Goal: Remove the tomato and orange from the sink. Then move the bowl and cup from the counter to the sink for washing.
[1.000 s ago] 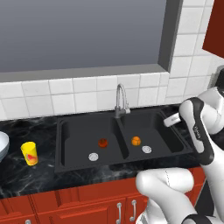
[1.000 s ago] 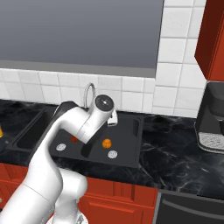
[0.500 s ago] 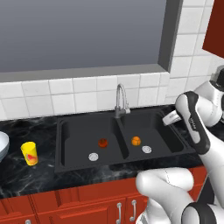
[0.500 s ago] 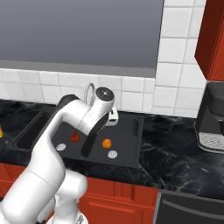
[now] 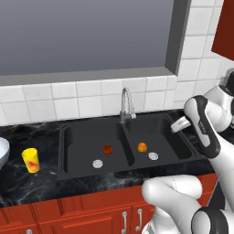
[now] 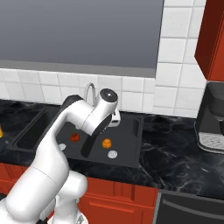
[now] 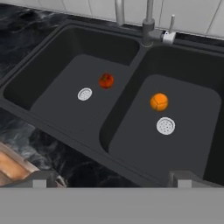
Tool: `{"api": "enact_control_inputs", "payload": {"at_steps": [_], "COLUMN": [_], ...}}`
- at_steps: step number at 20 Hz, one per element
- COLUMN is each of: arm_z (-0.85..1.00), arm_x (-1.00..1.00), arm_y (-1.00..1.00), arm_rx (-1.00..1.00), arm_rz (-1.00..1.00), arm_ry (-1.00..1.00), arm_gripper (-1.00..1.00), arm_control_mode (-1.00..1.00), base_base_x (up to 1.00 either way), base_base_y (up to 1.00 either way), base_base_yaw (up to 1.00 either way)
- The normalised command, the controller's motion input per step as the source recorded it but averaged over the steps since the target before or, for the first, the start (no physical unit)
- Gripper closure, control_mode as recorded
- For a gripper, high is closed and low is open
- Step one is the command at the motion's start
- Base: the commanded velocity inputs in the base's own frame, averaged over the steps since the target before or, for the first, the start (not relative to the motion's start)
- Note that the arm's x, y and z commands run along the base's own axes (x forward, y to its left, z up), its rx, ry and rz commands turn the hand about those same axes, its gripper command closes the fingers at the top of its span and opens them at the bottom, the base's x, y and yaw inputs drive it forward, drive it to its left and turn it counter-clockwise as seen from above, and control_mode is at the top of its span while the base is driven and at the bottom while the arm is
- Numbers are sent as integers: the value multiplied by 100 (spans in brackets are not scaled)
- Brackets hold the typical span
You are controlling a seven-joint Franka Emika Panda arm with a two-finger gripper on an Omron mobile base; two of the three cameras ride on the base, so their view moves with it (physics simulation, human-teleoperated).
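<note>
Arm's swung higher over the sink [image 5: 68,151], pincer [image 7: 109,177] wide open and empty, tomato [image 7: 106,80] and orange [image 7: 159,101] both untouched.

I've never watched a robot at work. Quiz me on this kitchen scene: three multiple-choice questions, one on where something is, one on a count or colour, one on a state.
1. Where does the orange lie?
A. In the right basin of the sink, near its drain
B. On the counter beside the cup
C. In the bowl

2. How many round silver drains does the sink have?
A. One
B. Two
C. Three

3. How does the gripper stand?
A. Shut on the tomato
B. Shut on the cup
C. Open, holding nothing, above the sink

Answers:
1. A: the hand view shows the orange just above the right basin's drain.
2. B: one drain shows in each basin, the other beside the tomato.
3. C: the tomato lies in the left basin and the cup stands on the counter, both untouched.
</note>
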Motion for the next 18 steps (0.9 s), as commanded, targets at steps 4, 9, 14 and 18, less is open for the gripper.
{"api": "enact_control_inputs", "payload": {"at_steps": [4,9,14,18], "arm_z": [-15,-16,-18,-18], "arm_x": [5,7,9,11], "arm_y": [0,0,0,0], "arm_rx": [0,0,0,1], "arm_rz": [0,0,0,0], "arm_ry": [0,0,1,1], "arm_gripper": [-100,-100,-100,-100], "arm_control_mode": [-100,-100,-100,-100], "base_base_x": [0,0,0,0], "base_base_y": [0,0,0,0], "base_base_yaw": [0,0,0,0]}}
